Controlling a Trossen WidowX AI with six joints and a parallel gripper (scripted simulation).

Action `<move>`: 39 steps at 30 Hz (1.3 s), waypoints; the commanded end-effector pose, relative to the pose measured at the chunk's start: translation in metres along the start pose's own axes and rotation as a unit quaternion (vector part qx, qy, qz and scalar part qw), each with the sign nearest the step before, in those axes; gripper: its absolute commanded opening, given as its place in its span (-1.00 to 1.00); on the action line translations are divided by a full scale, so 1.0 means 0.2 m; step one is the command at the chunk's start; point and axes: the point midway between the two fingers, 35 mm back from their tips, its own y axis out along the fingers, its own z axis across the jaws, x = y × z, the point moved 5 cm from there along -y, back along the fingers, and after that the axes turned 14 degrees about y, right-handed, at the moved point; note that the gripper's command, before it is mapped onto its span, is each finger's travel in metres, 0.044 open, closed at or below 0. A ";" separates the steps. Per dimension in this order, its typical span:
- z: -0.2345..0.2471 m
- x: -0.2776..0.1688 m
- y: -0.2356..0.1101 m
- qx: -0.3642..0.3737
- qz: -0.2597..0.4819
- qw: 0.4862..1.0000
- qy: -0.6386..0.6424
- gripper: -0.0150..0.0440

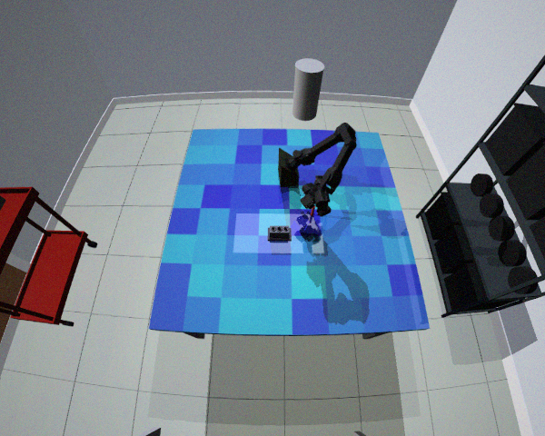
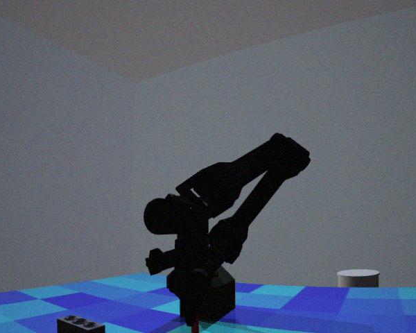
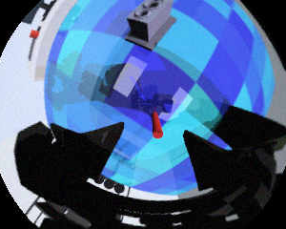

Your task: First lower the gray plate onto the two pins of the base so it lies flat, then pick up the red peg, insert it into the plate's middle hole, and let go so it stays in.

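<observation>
The gripper [image 3: 157, 143] hangs with its two dark, wedge-shaped fingers wide apart and holds nothing. The red peg [image 3: 156, 125], a thin smooth cylinder, stands upright on the checkered blue cloth [image 1: 244, 304] directly below, between the fingers in the wrist view, its long axis vertical. Farther away sits the gray plate [image 3: 151, 14], a flat block with three holes, apparently already resting on its base.
</observation>
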 end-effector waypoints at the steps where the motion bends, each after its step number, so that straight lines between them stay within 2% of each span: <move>1: -0.01 0.00 0.05 -0.002 0.002 1.000 0.004 1.00; 16: -0.02 0.00 0.15 -0.002 0.004 1.000 0.004 1.00; 33: -0.02 0.00 0.15 -0.002 0.004 1.000 0.004 -0.49; 39: -0.02 0.00 0.15 -0.002 0.004 1.000 0.004 -0.49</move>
